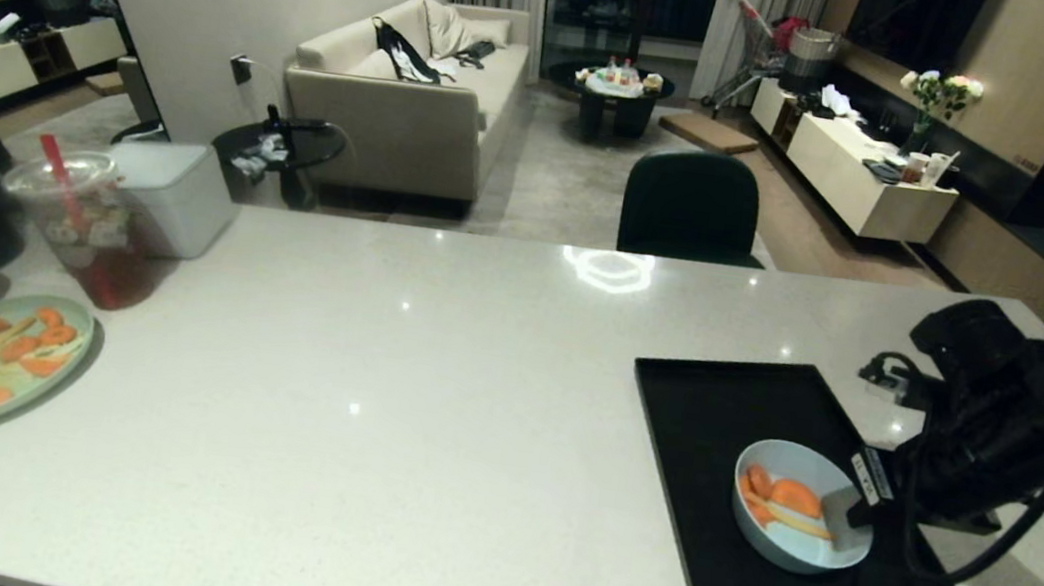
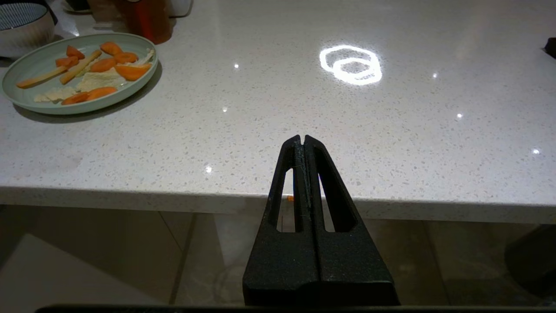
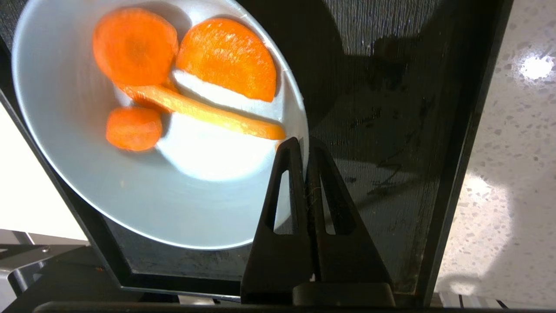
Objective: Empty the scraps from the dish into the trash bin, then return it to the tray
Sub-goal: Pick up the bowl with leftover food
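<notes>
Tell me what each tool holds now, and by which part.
The right tool is shut on the light-blue bowl, pinching its rim on the side nearest the arm. The left tool is shut and holds nothing.

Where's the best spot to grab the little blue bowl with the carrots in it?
Grab the thin rim of the bowl, on the side nearest the right gripper. The bowl sits upright and open on the tray, with smooth round sides that would likely slip, so one jaw goes inside and one outside. The right gripper is shut on that rim, clear of the carrot slices.
</notes>
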